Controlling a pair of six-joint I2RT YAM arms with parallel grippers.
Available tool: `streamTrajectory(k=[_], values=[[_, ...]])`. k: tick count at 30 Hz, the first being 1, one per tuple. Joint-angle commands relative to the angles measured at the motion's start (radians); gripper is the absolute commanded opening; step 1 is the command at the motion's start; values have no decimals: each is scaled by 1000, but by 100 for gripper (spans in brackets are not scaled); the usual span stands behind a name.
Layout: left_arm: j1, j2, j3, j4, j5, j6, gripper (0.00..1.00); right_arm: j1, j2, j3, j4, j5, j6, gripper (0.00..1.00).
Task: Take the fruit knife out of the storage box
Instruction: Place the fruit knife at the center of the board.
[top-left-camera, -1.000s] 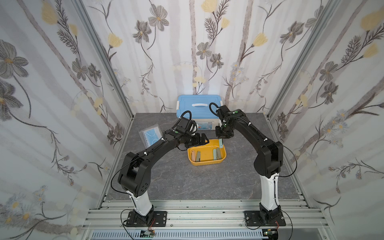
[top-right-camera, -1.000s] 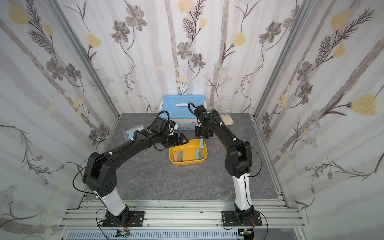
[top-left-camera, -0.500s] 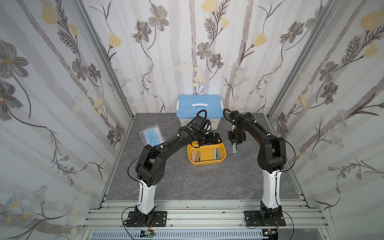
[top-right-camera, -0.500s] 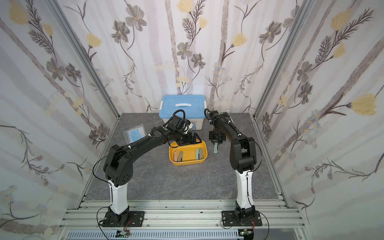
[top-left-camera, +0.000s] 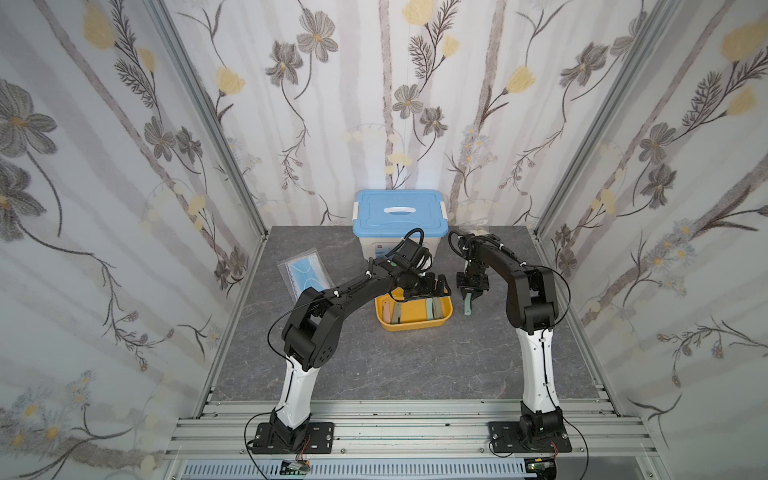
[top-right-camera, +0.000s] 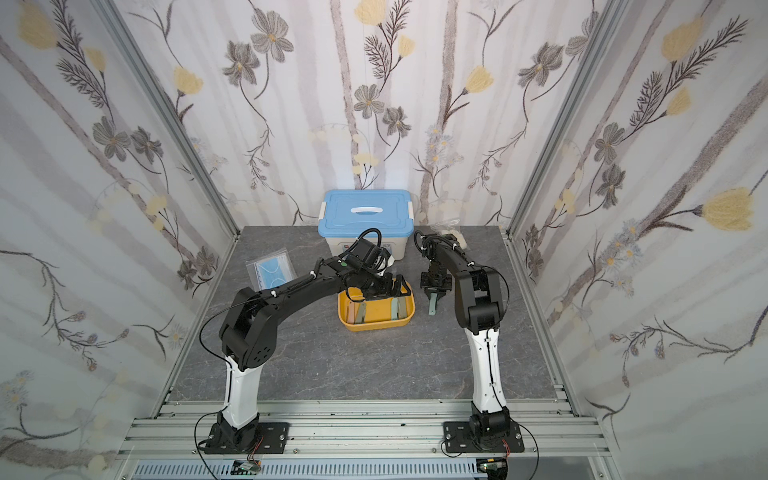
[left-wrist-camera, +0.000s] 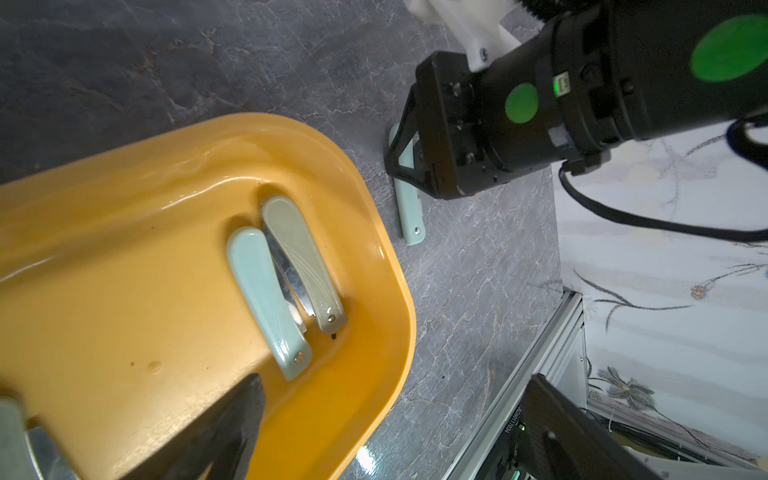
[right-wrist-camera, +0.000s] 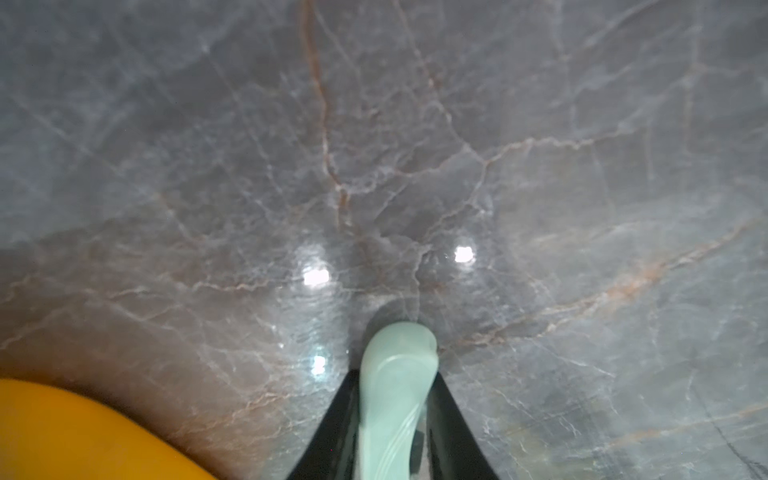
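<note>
The storage box (top-left-camera: 413, 325) (top-right-camera: 376, 327) is a shallow yellow tub at the table's middle, with several folded knives in it. Three of these show in the left wrist view, one pale green (left-wrist-camera: 266, 299), one grey-beige (left-wrist-camera: 303, 262) and part of a grey-green one. My right gripper (top-left-camera: 471, 296) (top-right-camera: 436, 296) (right-wrist-camera: 397, 374) is low over the table just right of the box, shut on a pale green fruit knife (top-left-camera: 468, 308) (right-wrist-camera: 397, 399). The knife's free end (left-wrist-camera: 411, 216) touches the table. My left gripper (top-left-camera: 432, 289) (left-wrist-camera: 395, 428) stands open over the box's far edge, holding nothing.
A white box with a blue handled lid (top-left-camera: 400, 216) stands at the back, close behind both grippers. A clear bag of blue masks (top-left-camera: 305, 274) lies at the back left. A small clear bag (top-left-camera: 476, 228) sits by the back wall on the right.
My right gripper has carried the pale green knife from above the box out to its right and down to the table. My left gripper has moved right, over the box's far edge.
</note>
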Motion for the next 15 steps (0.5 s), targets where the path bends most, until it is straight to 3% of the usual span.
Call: streamTrajectory(k=[1,3,7,15], values=[[1,1,-1,0,2,-2,100,-1,7,6,-11,-16,17,33],[0,-2,-6,0,0,-2,100,-1,1,4,-14,-11,17,45],[0,-11,-6,-8,-6,7,100,-1,-23,3,-14,0,17,58],[15,-33,47,-56,-19,30,100,-1,-123,5,-15,9,28,71]])
